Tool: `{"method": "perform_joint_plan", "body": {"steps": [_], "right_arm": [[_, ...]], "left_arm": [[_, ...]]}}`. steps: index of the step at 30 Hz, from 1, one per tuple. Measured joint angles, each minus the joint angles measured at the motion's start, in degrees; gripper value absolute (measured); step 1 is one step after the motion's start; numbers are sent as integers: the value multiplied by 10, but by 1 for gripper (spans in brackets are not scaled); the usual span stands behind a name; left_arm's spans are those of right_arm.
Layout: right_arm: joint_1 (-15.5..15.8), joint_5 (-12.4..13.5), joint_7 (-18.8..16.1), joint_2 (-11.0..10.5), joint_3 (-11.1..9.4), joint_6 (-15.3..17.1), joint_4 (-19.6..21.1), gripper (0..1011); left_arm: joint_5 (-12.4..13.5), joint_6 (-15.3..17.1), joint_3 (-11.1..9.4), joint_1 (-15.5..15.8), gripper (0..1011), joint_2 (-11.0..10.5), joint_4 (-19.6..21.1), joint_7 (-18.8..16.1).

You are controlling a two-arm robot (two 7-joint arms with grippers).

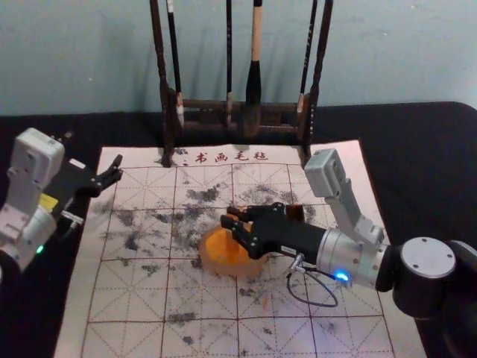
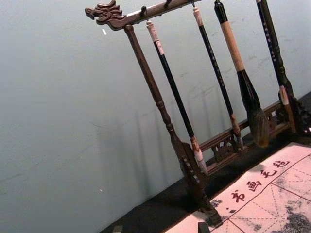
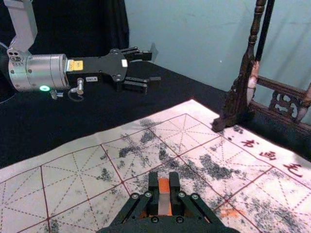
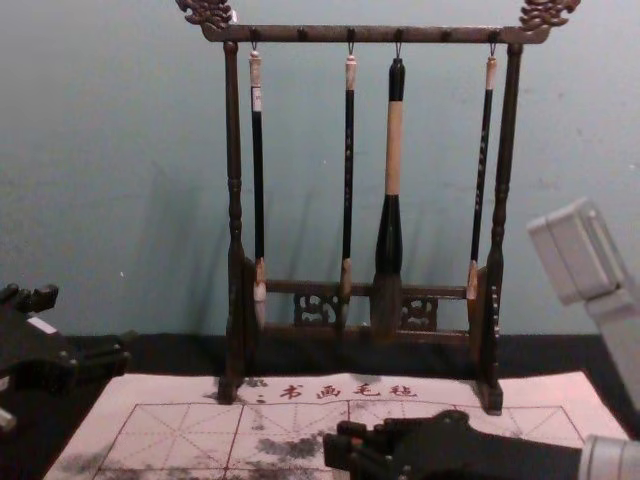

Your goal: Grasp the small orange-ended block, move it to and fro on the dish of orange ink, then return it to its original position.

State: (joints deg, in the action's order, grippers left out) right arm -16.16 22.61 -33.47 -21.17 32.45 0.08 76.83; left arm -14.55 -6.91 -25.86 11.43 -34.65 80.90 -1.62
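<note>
My right gripper reaches in over the round dish of orange ink near the middle of the mat. In the right wrist view the right gripper is shut on the small block, whose upper end is orange and whose middle is pale. The block's lower end is over or in the dish; whether it touches the ink I cannot tell. Off at the mat's upper left, my left gripper is idle and open, and its fingertips edge into the left wrist view, wide apart.
A dark wooden rack with several hanging brushes stands behind the mat. A small dark brown object lies just behind the right gripper. Orange smears and dark ink stains mark the mat.
</note>
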Motion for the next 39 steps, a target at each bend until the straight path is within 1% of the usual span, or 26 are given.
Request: {"method": "perform_joint_plan", "body": {"steps": [10,20,30,39], "right_arm": [[-16,-1,-4,17,8,-5,-24,131],[-36,-7,-2,32,8,-14,-51,130],[-40,-12,4,33,3,-18,-58,130],[-30,-14,9,24,-6,-18,-47,131]], "left_arm": [[0,0,0,0,1001,0,0,0],[0,0,0,0,1001,0,0,0],[0,0,0,0,1001,0,0,0],[0,0,0,0,1001,0,0,0]]}}
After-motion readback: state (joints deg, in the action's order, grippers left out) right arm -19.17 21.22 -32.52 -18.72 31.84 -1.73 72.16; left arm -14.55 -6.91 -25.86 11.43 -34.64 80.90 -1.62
